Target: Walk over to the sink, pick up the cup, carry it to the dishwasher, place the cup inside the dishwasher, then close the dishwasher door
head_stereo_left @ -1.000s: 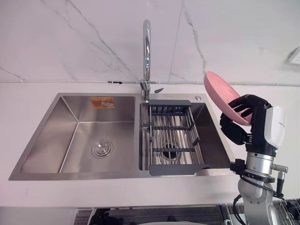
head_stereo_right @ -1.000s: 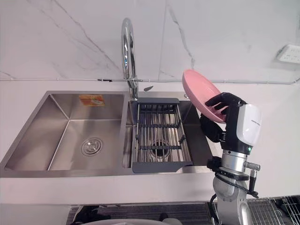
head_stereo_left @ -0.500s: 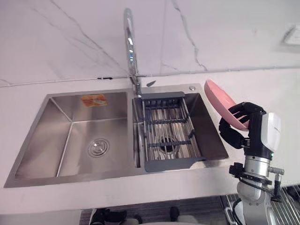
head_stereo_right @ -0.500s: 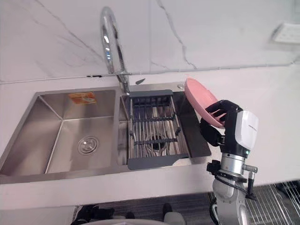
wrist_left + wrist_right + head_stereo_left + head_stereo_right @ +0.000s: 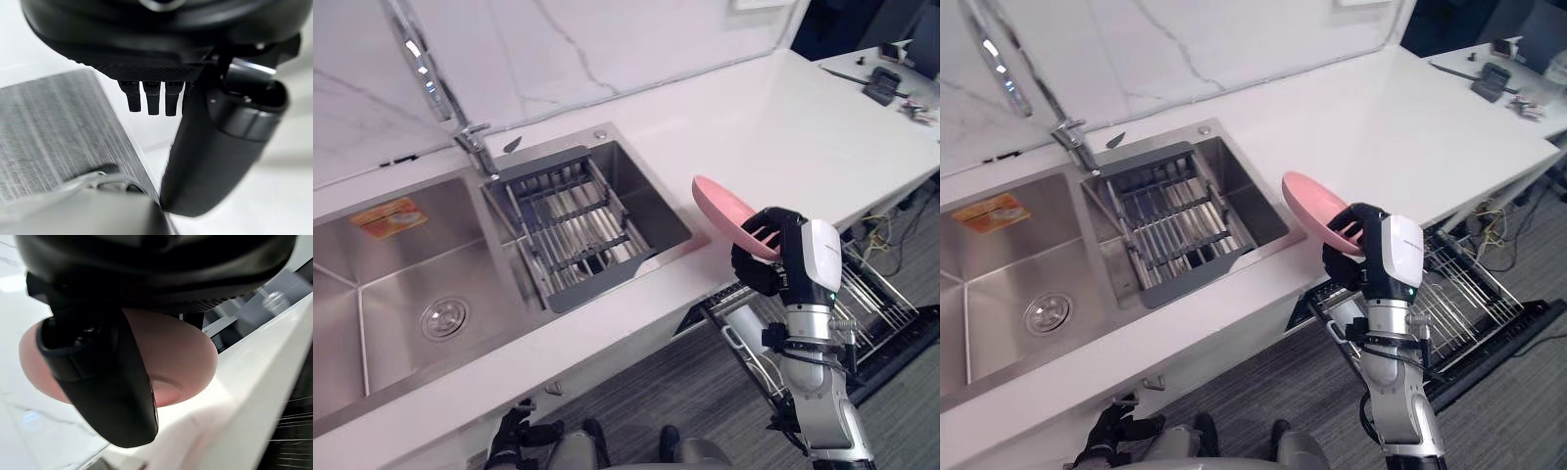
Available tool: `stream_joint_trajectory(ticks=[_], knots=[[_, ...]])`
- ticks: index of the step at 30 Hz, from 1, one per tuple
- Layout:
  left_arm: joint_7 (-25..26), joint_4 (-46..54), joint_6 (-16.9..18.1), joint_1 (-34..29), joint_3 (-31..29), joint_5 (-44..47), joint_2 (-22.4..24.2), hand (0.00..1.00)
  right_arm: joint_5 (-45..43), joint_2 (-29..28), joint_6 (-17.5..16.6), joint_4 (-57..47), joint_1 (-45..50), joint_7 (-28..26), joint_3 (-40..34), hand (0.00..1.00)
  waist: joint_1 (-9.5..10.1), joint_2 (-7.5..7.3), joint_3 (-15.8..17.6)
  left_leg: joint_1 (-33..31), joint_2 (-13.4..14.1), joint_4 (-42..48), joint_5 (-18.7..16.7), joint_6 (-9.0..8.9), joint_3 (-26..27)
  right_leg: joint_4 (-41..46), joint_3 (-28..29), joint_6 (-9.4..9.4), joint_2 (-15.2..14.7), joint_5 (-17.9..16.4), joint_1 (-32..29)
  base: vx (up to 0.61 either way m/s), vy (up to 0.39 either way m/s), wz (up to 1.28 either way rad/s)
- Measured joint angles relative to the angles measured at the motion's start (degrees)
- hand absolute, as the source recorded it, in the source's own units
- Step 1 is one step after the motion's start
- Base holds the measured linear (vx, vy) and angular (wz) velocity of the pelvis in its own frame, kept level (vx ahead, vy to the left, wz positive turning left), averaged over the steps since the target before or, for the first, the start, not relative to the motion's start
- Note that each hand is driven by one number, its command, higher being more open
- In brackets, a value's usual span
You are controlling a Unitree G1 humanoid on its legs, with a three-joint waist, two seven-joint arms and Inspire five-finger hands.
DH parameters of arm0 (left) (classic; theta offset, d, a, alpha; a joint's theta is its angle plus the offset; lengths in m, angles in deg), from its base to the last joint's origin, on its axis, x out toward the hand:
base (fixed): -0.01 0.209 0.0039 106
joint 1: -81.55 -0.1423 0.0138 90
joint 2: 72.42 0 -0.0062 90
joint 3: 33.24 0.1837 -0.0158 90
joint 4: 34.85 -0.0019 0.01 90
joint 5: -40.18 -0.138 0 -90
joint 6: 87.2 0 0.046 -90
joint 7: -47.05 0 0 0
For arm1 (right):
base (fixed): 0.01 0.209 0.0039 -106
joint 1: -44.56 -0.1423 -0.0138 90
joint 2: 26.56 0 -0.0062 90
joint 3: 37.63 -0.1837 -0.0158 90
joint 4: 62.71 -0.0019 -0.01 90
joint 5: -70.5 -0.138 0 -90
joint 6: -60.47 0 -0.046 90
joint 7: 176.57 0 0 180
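— What lies nearest us?
— Our left hand (image 5: 215,147), seen in its own wrist view, hangs over grey ribbed carpet (image 5: 44,132); its fingers (image 5: 151,98) point straight down, relaxed, holding nothing; the thumb stands beside them.
— And the right?
— Our right hand (image 5: 756,269) grips the pink round shallow plate (image 5: 722,201); the head views show the fingers curled over its upper face near the rim; the right wrist view shows what they cannot, the thumb laid across the plate's underside beside its foot ring; the plate is tilted, held in the air at the front edge of the white stone counter (image 5: 773,127), to the right of the sink.
— Where is the dishwasher?
— Under the counter, just beyond our right arm; its wire rack (image 5: 1459,294) is pulled out over the dark lowered door (image 5: 1528,325); we cannot tell what lies in the rack; the counter hides the machine's inside.
— Farther off?
— The stainless steel double sink (image 5: 372,289), with a dark slatted drainer (image 5: 568,230) in its right basin; the left basin is cut off at the view's edge; the chrome tap (image 5: 421,64) rises behind it, its top cut off too; then the white marbled wall (image 5: 607,39); at the counter's far end lie small dark things (image 5: 881,86) that we cannot make out.
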Motion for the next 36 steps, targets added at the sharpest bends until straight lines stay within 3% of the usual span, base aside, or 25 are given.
stream_joint_trajectory(ticks=[6,14,23,28,36], knots=[[0.0,-2.1,-0.1,-0.8,1.3,-0.3,0.2,0.9,0.0,-1.5,0.1,1.1,6.8,0.9,-6.6,0.3,-0.67,0.3,-1.4,2.7,-1.4,-3.3,1.3,0.35,0.0,-3.2,0.1,1.14,-0.6,1.4,2.8,0.04,0.007,0.0],[-0.4,-2.4,-0.3,-1.2,2.7,-1.4,0.5,0.9,-0.8,-2.1,1.4,11.7,8.4,1.9,-12.3,0.3,-1.46,0.97,-2.5,3.4,-2.9,-4.0,1.8,1.16,-1.4,-5.6,1.1,1.86,-1.9,3.5,3.7,-0.05,0.046,-0.05],[-2.3,-2.6,-0.3,-1.5,3.9,-2.4,2.0,0.9,-5.6,0.8,3.7,22.2,7.8,1.9,-19.8,0.3,-1.73,4.82,-2.7,4.1,-5.1,-7.5,2.8,1.51,-1.6,-7.1,1.0,2.47,-3.4,4.2,3.6,-0.05,0.038,0.0],[-3.5,-1.9,0.3,-1.1,4.0,-2.4,2.8,0.9,-9.0,3.5,4.5,30.1,2.6,1.8,-20.3,0.3,-2.08,6.73,-0.9,3.3,-5.8,-9.8,4.3,2.15,-1.8,-6.9,0.6,2.8,-3.8,4.6,1.8,0.01,0.007,0.02],[-3.4,0.8,1.3,1.1,3.9,-2.2,4.4,0.9,-12.0,7.7,5.7,30.9,-6.2,1.7,-20.1,0.3,-1.32,9.31,5.5,0.2,-5.5,-9.9,5.1,2.61,-1.6,-1.3,0.9,2.97,-3.7,2.4,-3.7,0.02,-0.006,-0.01]])
